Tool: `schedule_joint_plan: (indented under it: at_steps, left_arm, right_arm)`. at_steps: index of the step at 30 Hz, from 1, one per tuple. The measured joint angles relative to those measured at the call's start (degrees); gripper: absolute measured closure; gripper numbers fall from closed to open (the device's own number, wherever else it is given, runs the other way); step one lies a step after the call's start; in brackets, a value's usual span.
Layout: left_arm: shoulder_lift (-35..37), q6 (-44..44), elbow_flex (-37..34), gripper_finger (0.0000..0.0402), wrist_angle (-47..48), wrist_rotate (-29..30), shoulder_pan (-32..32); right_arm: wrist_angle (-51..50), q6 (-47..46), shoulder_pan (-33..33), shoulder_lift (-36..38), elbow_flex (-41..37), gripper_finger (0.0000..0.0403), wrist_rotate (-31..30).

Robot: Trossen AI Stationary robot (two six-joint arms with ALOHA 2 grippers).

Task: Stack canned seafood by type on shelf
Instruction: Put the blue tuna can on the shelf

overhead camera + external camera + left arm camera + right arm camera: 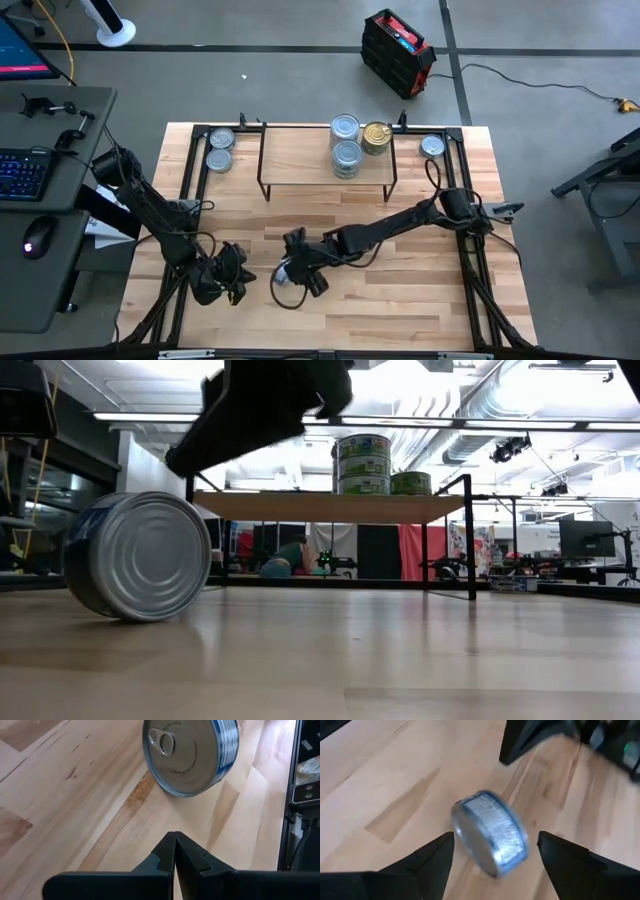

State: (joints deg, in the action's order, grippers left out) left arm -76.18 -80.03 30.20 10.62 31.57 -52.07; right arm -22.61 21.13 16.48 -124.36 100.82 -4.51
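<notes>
While the left gripper [174,851] waits clenched nearby, the right gripper [495,852] hangs spread over a loose blue-sided tin [490,832] tipped on edge on the tabletop [400,290]; pickup step. Next, it must steady, then close.

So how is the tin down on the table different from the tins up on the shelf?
The loose tin is tipped on its edge on the bare table, between the left gripper and the right gripper; the stacked tins lie flat on the shelf. The loose tin stands alone, while the stacked tins sit in piles beside a gold tin. Both kinds are round and silver-lidded.
</notes>
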Motion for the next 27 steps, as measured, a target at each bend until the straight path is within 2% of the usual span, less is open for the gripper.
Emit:
schedule_joint_plan:
  at_steps: [5, 14, 27]
  left_arm:
    - [0.00, 0.02, 0.00, 0.0401, -0.16, -0.09, 0.00]
    - [0.00, -3.03, 0.00, 0.0401, -0.27, -0.13, 0.02]
    - [0.00, -5.75, 0.02, 0.0401, -0.14, 0.04, 0.02]
  right_arm:
    - [0.63, 6.01, -2.02, 0.07, 1.44, 0.0123, 3.88]
    - [1.84, 7.57, -4.36, -2.35, 1.39, 0.0123, 14.23]
    - [4.43, 8.03, -4.49, -4.50, 1.37, 0.0123, 13.60]
